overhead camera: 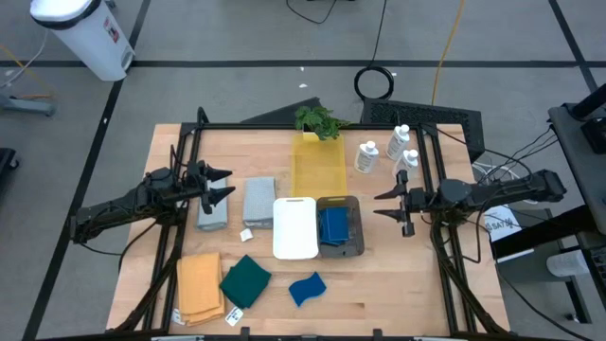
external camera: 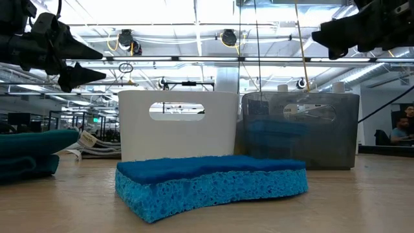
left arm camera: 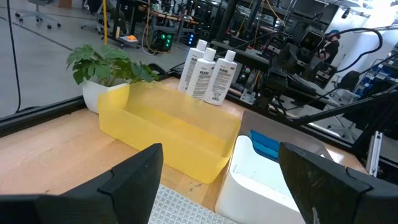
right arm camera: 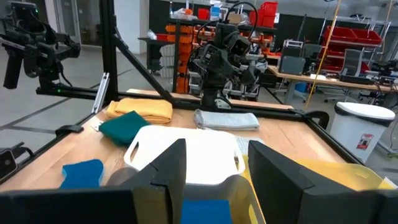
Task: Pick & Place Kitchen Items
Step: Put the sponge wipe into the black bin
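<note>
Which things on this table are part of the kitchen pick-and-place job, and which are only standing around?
Part of the job:
- loose blue sponge
- blue sponges in the grey bin
- grey cloth
- orange cloth
- green cloth
- three white bottles

Only standing around:
- potted plant
- yellow bin
- white bin
- grey bin

Two bins (overhead camera: 295, 228) side by side at table (overhead camera: 398, 284) centre; sponges (overhead camera: 332, 227) in right one. Tray (overhead camera: 317, 167) behind; plant (overhead camera: 318, 120) at its far end, bottles (overhead camera: 367, 156) right. Cloths (overhead camera: 200, 287) near left; lone sponge (overhead camera: 307, 288) near centre.
</note>
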You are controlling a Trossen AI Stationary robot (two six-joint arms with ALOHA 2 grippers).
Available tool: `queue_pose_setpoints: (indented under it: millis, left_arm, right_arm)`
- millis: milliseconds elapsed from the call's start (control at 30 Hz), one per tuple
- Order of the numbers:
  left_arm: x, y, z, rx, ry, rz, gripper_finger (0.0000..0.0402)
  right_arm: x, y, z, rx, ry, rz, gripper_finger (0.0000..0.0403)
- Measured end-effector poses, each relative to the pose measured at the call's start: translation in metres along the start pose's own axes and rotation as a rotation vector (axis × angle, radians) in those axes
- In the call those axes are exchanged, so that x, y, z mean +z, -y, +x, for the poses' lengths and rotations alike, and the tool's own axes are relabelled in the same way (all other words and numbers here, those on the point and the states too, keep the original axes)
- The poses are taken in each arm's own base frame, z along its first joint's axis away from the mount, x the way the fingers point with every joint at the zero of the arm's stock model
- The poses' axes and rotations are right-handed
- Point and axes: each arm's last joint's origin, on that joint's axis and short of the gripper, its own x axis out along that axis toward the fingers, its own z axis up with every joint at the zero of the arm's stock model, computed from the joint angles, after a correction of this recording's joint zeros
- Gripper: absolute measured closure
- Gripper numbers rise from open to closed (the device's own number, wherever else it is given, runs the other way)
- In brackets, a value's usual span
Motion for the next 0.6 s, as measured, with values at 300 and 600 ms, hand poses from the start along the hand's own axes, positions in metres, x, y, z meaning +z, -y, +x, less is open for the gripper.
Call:
queue_pose_setpoints:
  millis: [300, 600]
  left_arm:
    - [0.000, 0.000, 0.000, 0.000, 0.000, 0.000, 0.0078]
    - [0.000, 0.000, 0.000, 0.000, 0.000, 0.000, 0.0078]
  right_arm:
    - [-0.001, 0.001, -0.005, 0.000, -0.010, 0.000, 0.0261]
    - [-0.003, 0.001, -0.012, 0.001, -0.033, -0.001, 0.0261]
